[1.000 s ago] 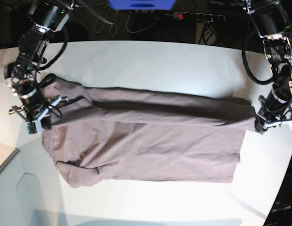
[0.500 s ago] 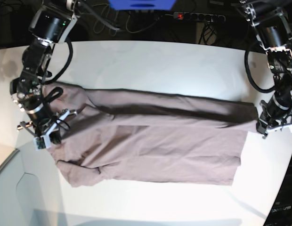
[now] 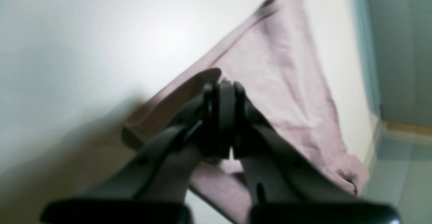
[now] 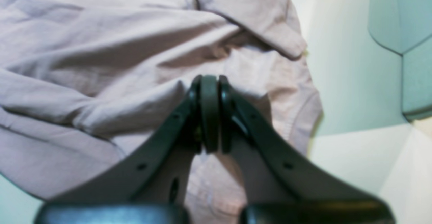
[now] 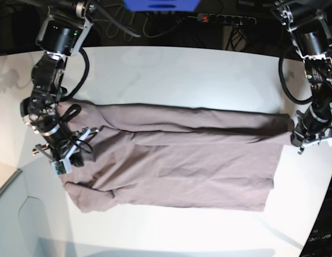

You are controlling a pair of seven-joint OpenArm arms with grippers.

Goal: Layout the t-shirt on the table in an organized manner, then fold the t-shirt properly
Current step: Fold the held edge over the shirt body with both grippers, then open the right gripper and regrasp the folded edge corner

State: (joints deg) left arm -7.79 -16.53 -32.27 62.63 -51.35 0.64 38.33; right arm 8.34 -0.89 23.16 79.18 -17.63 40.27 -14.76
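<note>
The mauve t-shirt (image 5: pixel 182 166) lies stretched lengthwise across the white table (image 5: pixel 182 69), folded over itself, with a sleeve bunched at the lower left. My right gripper (image 5: pixel 75 150) sits at the shirt's left end. In the right wrist view that gripper (image 4: pixel 210 82) is shut on a gathered ridge of the t-shirt (image 4: pixel 101 48). My left gripper (image 5: pixel 294 138) holds the shirt's far right corner. In the left wrist view it (image 3: pixel 222 85) is shut on the edge of the t-shirt (image 3: pixel 276 65), which runs away from it over the table (image 3: pixel 84 31).
A power strip (image 5: pixel 225 19), cables and a blue object (image 5: pixel 160 4) lie beyond the table's back edge. The table's curved edge drops to grey floor at the lower left (image 5: pixel 10 214) and at the lower right corner (image 5: pixel 321 235).
My right gripper has moved forward and inward with the shirt's left end. The raised upper fold has settled flatter. My left gripper has shifted only slightly at the right corner.
</note>
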